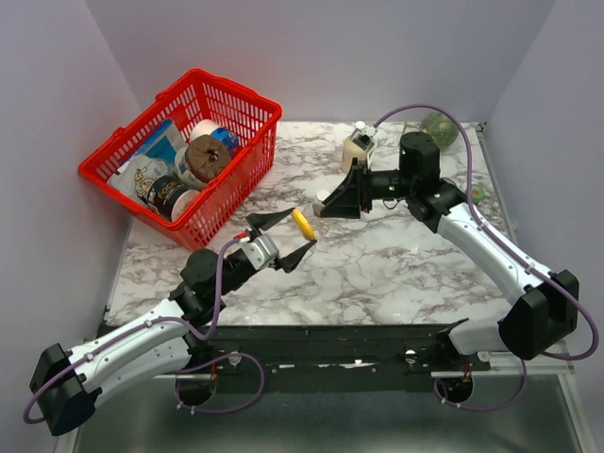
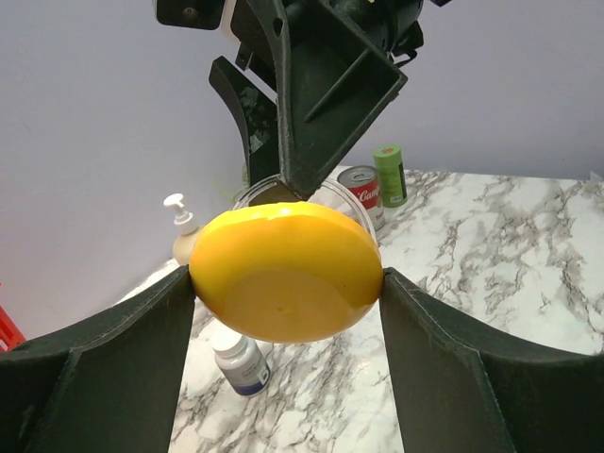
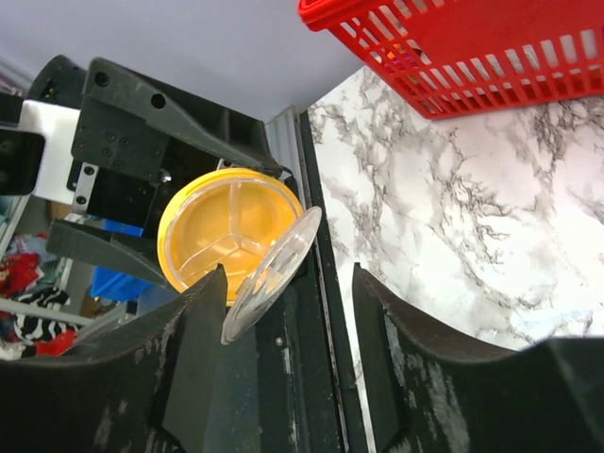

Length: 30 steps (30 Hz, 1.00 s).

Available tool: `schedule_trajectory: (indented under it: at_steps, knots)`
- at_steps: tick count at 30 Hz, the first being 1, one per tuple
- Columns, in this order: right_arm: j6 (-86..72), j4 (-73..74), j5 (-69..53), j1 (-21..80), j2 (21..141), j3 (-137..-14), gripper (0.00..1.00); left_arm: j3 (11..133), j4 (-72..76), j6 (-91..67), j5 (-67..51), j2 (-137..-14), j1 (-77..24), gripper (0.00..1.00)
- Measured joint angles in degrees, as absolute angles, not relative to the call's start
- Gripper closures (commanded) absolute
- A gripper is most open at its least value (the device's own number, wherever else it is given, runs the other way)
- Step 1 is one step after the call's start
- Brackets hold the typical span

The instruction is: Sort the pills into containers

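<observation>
My left gripper (image 1: 303,228) is clamping the yellow round three-compartment plastic dish (image 2: 283,274) by its rim, above the marble table (image 1: 396,264); the dish is standing on edge, hollow face looking toward my right gripper (image 3: 288,278), which is gaping wide around its clear round lid (image 3: 274,264).

Only one text can be partly read. On the red-and-white can (image 2: 362,192), just off the middle of the left wrist view toward 2 o'clock, white script letters begin with "Ca"; the rest is not clear. The labels on the white pill bottle (image 2: 243,362) at 7 o'clock and on the dark can (image 1: 170,196) in the red basket (image 1: 236,189) are too small to read.
</observation>
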<state>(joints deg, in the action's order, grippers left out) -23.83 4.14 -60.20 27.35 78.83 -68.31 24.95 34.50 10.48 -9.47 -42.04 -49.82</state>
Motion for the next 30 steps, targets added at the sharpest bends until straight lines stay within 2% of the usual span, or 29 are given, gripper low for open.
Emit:
schedule_trajectory:
  at_steps: [8,11,15,19,22,23,25,26,29,30]
  knots:
    - [-20.62,8.73,-56.31,27.35,78.70,-69.47,0.56,27.07,33.71,12.38,-9.50,-44.16,-49.82,0.91]
    - [-19.81,10.11,-55.37,27.35,78.74,-70.04,0.64,27.86,33.67,13.13,-9.50,-45.87,-49.82,0.91]
    - [-19.44,10.66,-54.65,27.35,78.74,-70.24,0.83,28.45,33.61,14.28,-9.50,-47.09,-49.82,0.91]
    - [-20.05,11.49,-53.71,27.24,78.94,-70.24,0.92,28.71,33.95,15.99,-9.47,-47.18,-49.84,0.90]
    - [-20.32,12.03,-53.21,27.24,79.09,-70.26,0.95,28.71,33.93,16.29,-9.45,-47.16,-49.84,0.76]
    - [-20.32,12.10,-53.17,27.24,79.09,-70.26,0.95,28.71,33.95,16.25,-9.45,-47.16,-49.84,0.64]
    - [-20.27,12.14,-53.10,27.24,79.09,-70.37,0.96,28.69,34.11,16.03,-9.30,-47.07,-49.87,0.54]
    - [-20.25,12.21,-53.04,27.24,79.09,-70.50,0.96,28.58,34.39,15.75,-9.08,-46.92,-49.89,0.37]
    - [-19.86,12.73,-52.80,27.24,79.09,-71.22,0.96,27.77,35.40,14.66,-8.47,-46.11,-49.89,0.20]
    - [-19.64,12.95,-52.69,27.27,79.09,-71.44,0.97,27.46,35.79,14.26,-8.34,-45.78,-49.89,0.09]
